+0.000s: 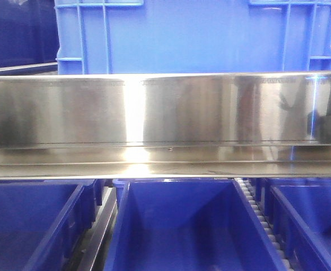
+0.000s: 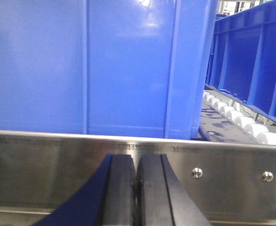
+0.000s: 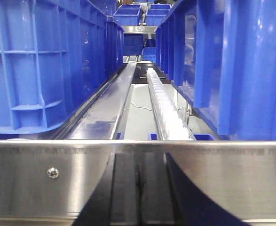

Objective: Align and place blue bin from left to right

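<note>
A large bright-blue bin (image 1: 193,36) with ribbed walls stands on the upper shelf, behind the steel rail (image 1: 165,110). In the left wrist view its smooth wall (image 2: 81,66) fills most of the picture, and a second ribbed blue bin (image 2: 250,61) stands apart to its right. My left gripper (image 2: 137,157) is shut and empty, low in front of the rail. The right wrist view looks down a gap between one blue bin (image 3: 43,66) on the left and another (image 3: 232,61) on the right. My right gripper (image 3: 138,155) is shut and empty, just below the rail's top edge.
White roller tracks (image 2: 241,120) (image 3: 163,108) run along the shelf between the bins. Below the rail sit darker blue bins, one in the middle (image 1: 188,226), one left (image 1: 30,220), one right (image 1: 317,214). More blue bins (image 3: 138,14) stand far back.
</note>
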